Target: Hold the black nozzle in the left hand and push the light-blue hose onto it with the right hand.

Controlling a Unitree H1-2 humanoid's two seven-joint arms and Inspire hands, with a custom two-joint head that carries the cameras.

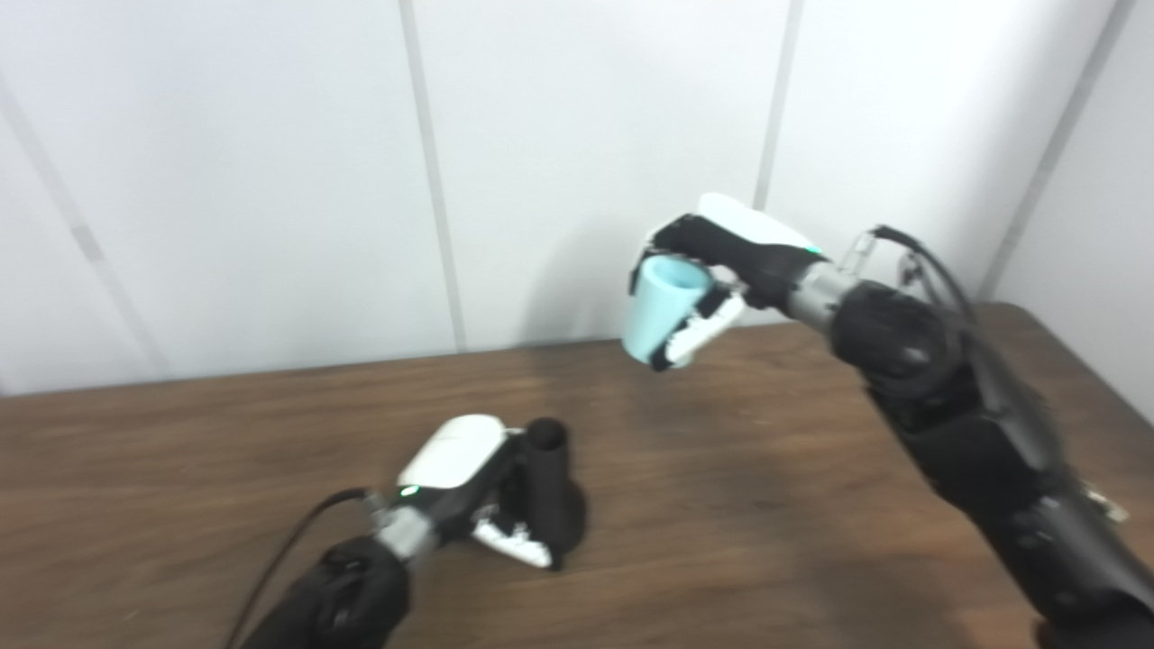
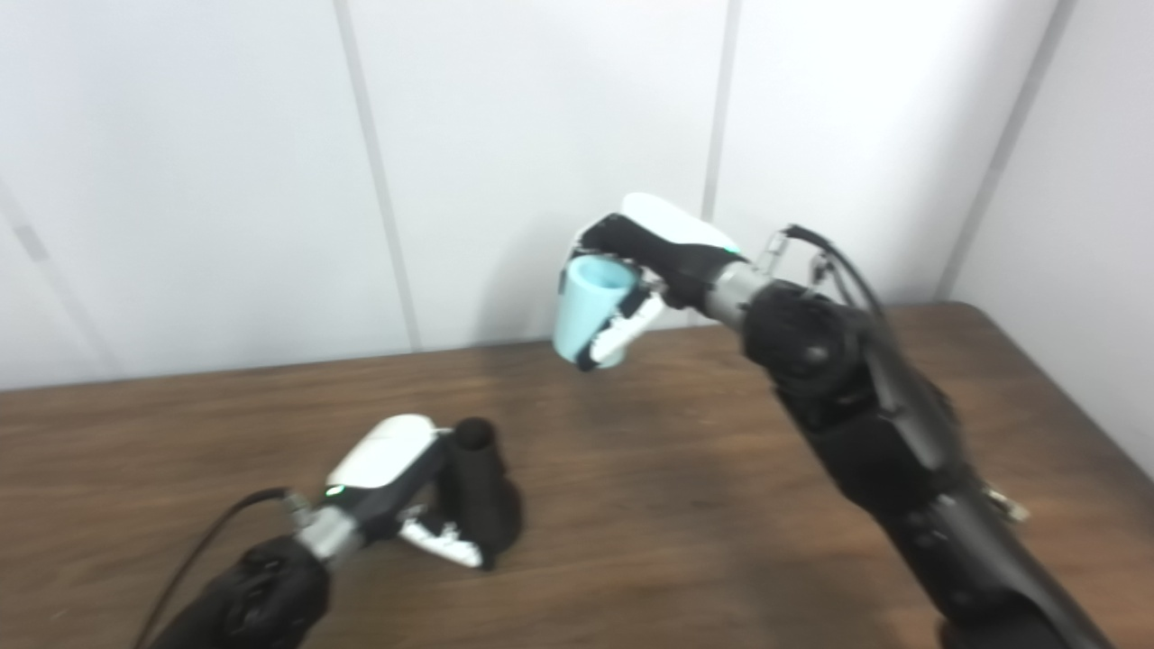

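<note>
While my left hand [image 1: 469, 491] grips the black nozzle [image 1: 547, 487] upright on the table [image 1: 766, 505] at lower centre, open end up to receive, my right hand [image 1: 712, 270] clasps the light-blue hose [image 1: 663, 306] raised upper right, well apart, ready to descend

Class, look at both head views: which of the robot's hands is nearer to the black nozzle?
Left. The left hand grips the black nozzle on the table; the right hand is raised, up and right of it, holding the light-blue hose.
</note>
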